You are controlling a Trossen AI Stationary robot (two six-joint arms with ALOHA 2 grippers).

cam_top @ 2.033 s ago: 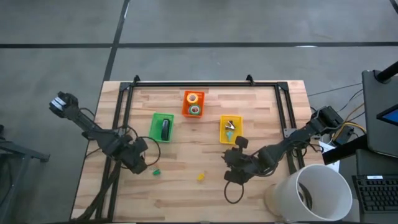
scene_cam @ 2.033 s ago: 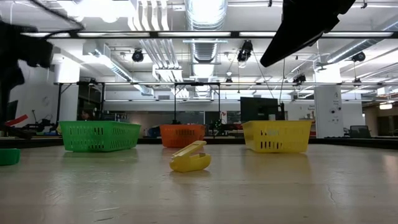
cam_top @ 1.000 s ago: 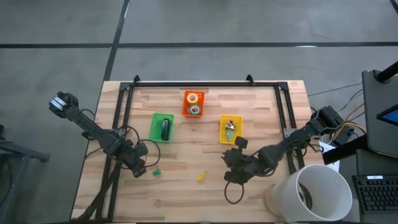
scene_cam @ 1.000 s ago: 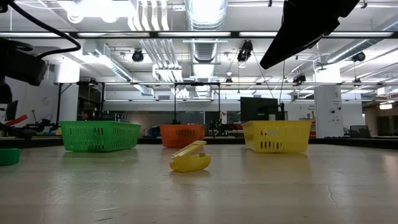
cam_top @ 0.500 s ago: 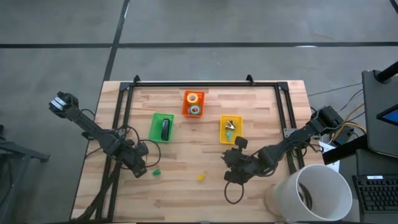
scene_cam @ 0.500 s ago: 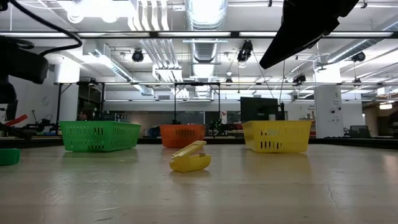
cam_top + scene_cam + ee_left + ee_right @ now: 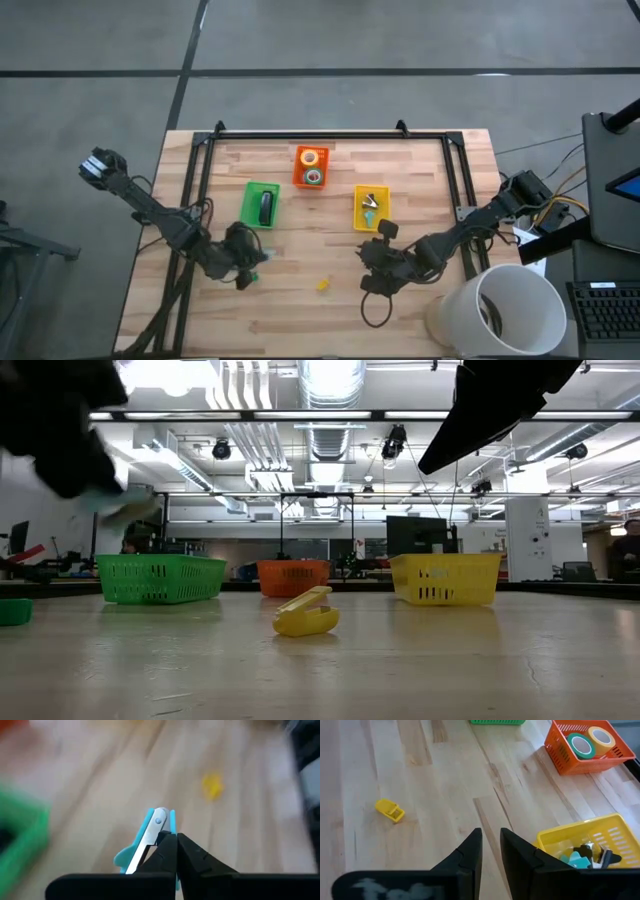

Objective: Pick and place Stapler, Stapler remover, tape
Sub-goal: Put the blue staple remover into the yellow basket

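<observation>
My left gripper (image 7: 248,263) hangs over the table's left half, just near of the green basket (image 7: 260,205). It is shut on a teal and silver stapler remover (image 7: 150,832), which also shows blurred in the low view (image 7: 120,505). The black stapler (image 7: 265,207) lies in the green basket. Green and yellow tape rolls (image 7: 590,741) lie in the orange basket (image 7: 311,167). A yellow stapler remover (image 7: 323,284) lies on the bare wood. My right gripper (image 7: 490,845) waits near of the yellow basket (image 7: 370,208), open by a narrow gap with nothing between its fingers. My left gripper pinches the teal stapler remover between its two fingers by one end (image 7: 162,834). The rest of the piece, with its silver metal part (image 7: 158,819), sticks out past the fingertips. The remover is lifted clear of the table.
The yellow basket holds more small claw-like pieces (image 7: 580,854). A small green piece (image 7: 12,611) lies on the table near my left gripper. A black frame (image 7: 320,135) runs along the far edge and sides. A white bucket (image 7: 505,310) stands at the near right corner.
My left gripper has gone toward the table's right and risen, turning as it went. The teal stapler remover has come up with it, clear of the table. The green piece stays on the table.
</observation>
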